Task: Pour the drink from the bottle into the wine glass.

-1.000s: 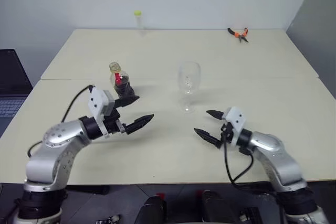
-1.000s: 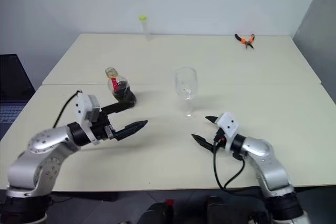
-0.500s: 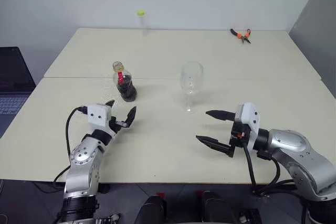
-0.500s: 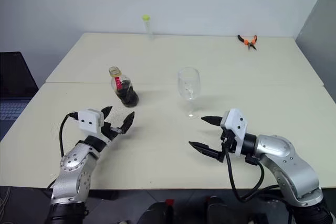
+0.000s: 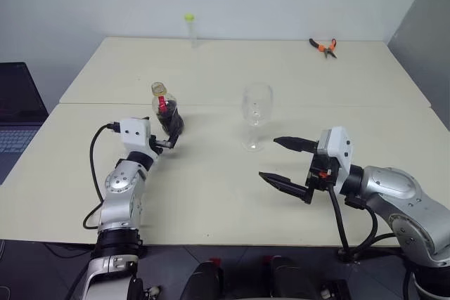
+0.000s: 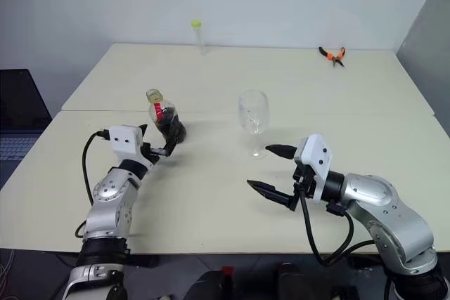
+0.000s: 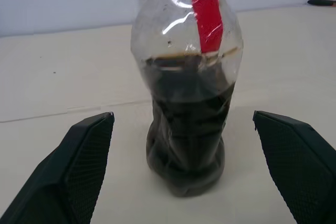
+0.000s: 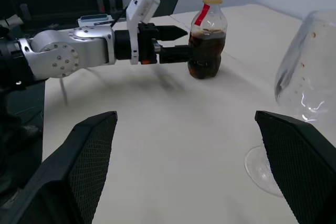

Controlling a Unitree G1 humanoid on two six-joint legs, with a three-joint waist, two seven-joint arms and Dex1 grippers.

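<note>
Nearest, the right hand hovers above the pale cream bench with its two black fingers spread wide, holding nothing. Further in, the left hand reaches level toward the small clear plastic bottle, its fingers spread to either side of the bulbous base without touching it. The dark brown drink fills the bottle's lower half. The clear stemmed wine glass stands upright, empty, right of the bottle and well apart. Orange-handled pliers lie at the far edge.
</note>
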